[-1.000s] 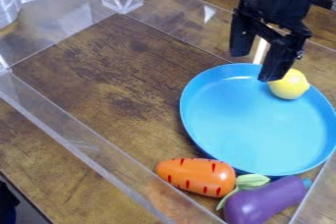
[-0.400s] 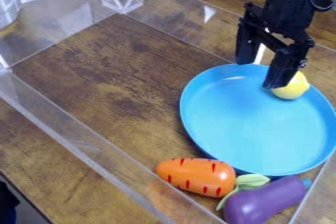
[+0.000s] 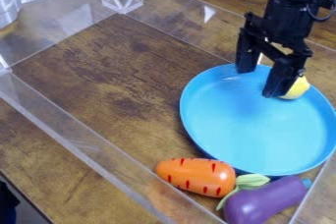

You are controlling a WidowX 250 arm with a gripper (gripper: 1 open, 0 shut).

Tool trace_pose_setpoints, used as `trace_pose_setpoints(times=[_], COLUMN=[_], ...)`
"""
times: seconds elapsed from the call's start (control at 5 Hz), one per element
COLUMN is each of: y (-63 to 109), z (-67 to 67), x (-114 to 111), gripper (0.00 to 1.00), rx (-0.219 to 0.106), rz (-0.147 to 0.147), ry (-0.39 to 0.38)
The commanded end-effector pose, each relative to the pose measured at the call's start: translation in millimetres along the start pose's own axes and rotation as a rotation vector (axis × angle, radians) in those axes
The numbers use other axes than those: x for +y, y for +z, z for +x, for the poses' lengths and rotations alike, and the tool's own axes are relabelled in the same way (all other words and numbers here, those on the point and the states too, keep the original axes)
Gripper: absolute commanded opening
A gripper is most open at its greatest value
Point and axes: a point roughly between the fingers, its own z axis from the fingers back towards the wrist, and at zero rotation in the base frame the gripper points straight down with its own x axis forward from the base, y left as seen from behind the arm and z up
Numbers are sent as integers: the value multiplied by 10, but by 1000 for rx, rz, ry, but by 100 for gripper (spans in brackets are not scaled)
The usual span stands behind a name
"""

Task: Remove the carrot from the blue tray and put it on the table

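Observation:
The orange carrot (image 3: 197,176) with dark stripes lies on its side on the table (image 3: 118,81), just outside the near-left rim of the blue tray (image 3: 250,130). Its pale green end points right. My gripper (image 3: 261,80) points down over the far side of the tray, open, with nothing between its black fingers (image 3: 246,63). It is far from the carrot. A yellow lemon (image 3: 301,87) sits in the tray right beside the gripper's right finger, partly covered by it.
A purple eggplant (image 3: 262,200) lies at the near right, next to the carrot's leafy end and the tray rim. Low clear acrylic walls (image 3: 79,140) border the table on the left, near and far sides.
The gripper has edged slightly lower and to the right over the tray's far side, now covering part of the lemon. Carrot, eggplant and tray have not moved.

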Motion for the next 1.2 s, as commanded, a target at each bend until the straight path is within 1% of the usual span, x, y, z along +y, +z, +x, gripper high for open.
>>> trace_pose_setpoints(times=[0.0, 0.2, 0.4, 0.6, 0.8, 1.0], y=[83, 16, -18, -82, -103, -140], z=[22, 2, -89, -245, -297, -313], x=[-80, -125, -254, -460, -558, -606], gripper=[100, 100, 100, 100, 100, 100], rx=[-30, -16, -6, 11, 17, 23], rz=[4, -5, -4, 1, 9, 13], ry=[-27, -45, -108, -209, -223, -222])
